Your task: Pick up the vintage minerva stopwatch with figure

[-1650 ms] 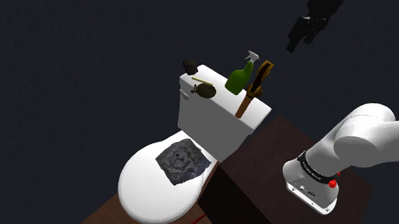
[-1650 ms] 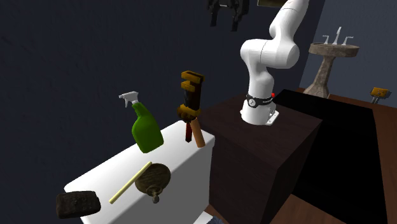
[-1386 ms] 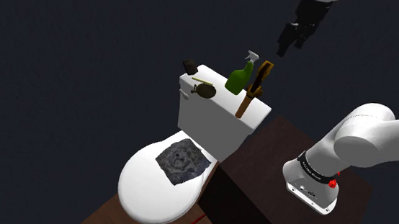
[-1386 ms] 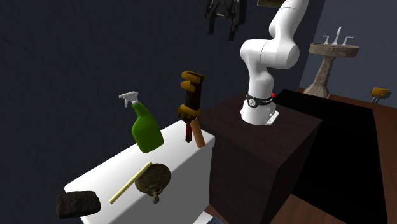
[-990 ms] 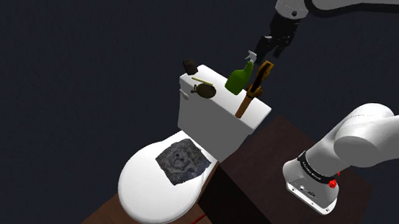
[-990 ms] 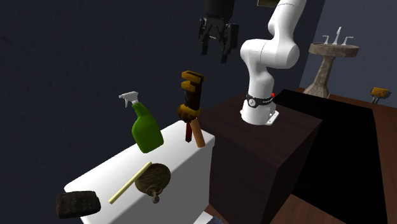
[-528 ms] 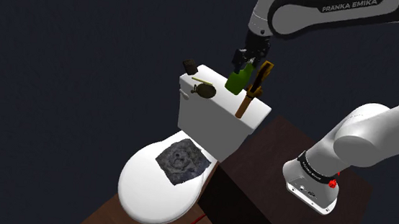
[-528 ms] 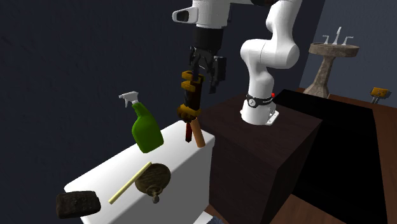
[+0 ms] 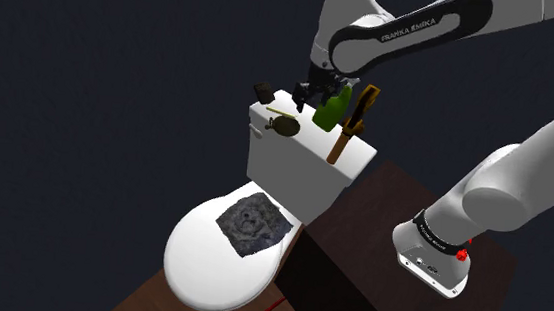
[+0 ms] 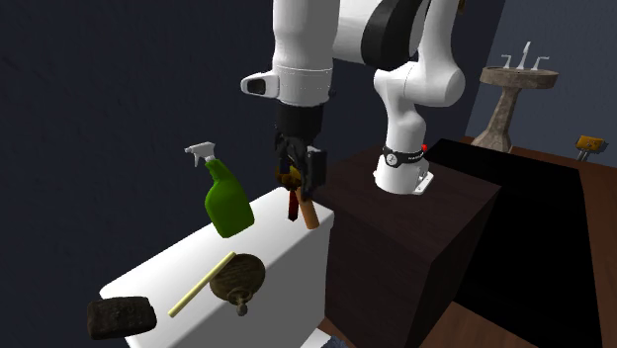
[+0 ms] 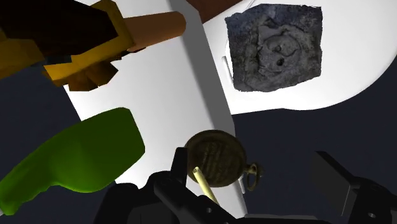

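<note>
The tool point(image 10: 297, 176) is hanging open over the toilet tank lid point(image 10: 168, 262) — its fingers are standing apart in the wrist view, w/ the brass stopwatch point(image 11: 219, 158) lying between them, prob. untouched. The stopwatch is lying flat near the lid's front edge, beside a yellow stick point(image 10: 203, 282). A green spray bottle point(image 10: 227, 203) is standing toward the back edge — a wrench point(image 9: 352, 125) is standing at the lid's end nearest the stand point(image 10: 415, 227).

Dark blue-grey walls point(image 9: 91, 66) surround a white toilet point(image 9: 197, 266), a pedestal sink point(image 10: 516, 77) and wooden floor point(image 9: 144, 306).
</note>
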Robot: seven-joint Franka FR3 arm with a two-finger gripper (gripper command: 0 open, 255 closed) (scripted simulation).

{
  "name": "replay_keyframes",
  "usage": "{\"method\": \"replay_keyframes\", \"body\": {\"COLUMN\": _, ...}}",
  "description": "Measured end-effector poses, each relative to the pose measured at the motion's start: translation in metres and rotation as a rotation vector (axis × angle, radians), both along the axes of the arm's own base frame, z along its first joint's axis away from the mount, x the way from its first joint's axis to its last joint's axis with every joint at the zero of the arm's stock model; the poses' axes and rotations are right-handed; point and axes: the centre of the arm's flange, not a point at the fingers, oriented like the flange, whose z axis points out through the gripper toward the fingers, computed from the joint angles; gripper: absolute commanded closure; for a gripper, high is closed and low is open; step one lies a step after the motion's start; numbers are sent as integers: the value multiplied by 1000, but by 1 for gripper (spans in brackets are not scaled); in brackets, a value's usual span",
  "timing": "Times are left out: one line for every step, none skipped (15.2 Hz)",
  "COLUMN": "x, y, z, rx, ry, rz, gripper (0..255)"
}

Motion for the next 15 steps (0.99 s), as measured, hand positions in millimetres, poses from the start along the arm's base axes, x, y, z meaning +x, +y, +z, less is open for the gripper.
{"method": "replay_keyframes", "body": {"x": 8, "y": 0, "z": -9, "rx": 1, "ry": -2, "rz": -6, "gripper": 0}}
{"method": "replay_keyframes", "body": {"x": 16, "y": 1, "z": -18, "rx": 3, "ry": -4, "rz": -11, "gripper": 0}}
{"method": "replay_keyframes", "body": {"x": 24, "y": 4, "z": -26, "rx": 4, "ry": -6, "rz": -17, "gripper": 0}}
{"method": "replay_keyframes", "body": {"x": 31, "y": 8, "z": -37, "rx": 5, "ry": -8, "rz": -22, "gripper": 0}}
{"method": "replay_keyframes", "body": {"x": 40, "y": 9, "z": -46, "rx": 7, "ry": -10, "rz": -27, "gripper": 0}}
{"method": "replay_keyframes", "body": {"x": 54, "y": 5, "z": -55, "rx": 8, "ry": -13, "rz": -33, "gripper": 0}}
{"method": "replay_keyframes", "body": {"x": 60, "y": 9, "z": -66, "rx": 9, "ry": -14, "rz": -38, "gripper": 0}}
{"method": "replay_keyframes", "body": {"x": 68, "y": 11, "z": -75, "rx": 11, "ry": -16, "rz": -44, "gripper": 0}}
{"method": "replay_keyframes", "body": {"x": 78, "y": 15, "z": -87, "rx": 13, "ry": -19, "rz": -50, "gripper": 0}}
{"method": "replay_keyframes", "body": {"x": 84, "y": 17, "z": -96, "rx": 14, "ry": -20, "rz": -56, "gripper": 0}}
{"method": "replay_keyframes", "body": {"x": 95, "y": 20, "z": -104, "rx": 16, "ry": -22, "rz": -61, "gripper": 0}}
{"method": "replay_keyframes", "body": {"x": 101, "y": 21, "z": -115, "rx": 17, "ry": -24, "rz": -67, "gripper": 0}}
{"method": "replay_keyframes", "body": {"x": 109, "y": 21, "z": -121, "rx": 18, "ry": -25, "rz": -71, "gripper": 0}}
{"method": "replay_keyframes", "body": {"x": 113, "y": 21, "z": -128, "rx": 18, "ry": -26, "rz": -73, "gripper": 0}}
{"method": "replay_keyframes", "body": {"x": 115, "y": 21, "z": -134, "rx": 19, "ry": -26, "rz": -75, "gripper": 0}}
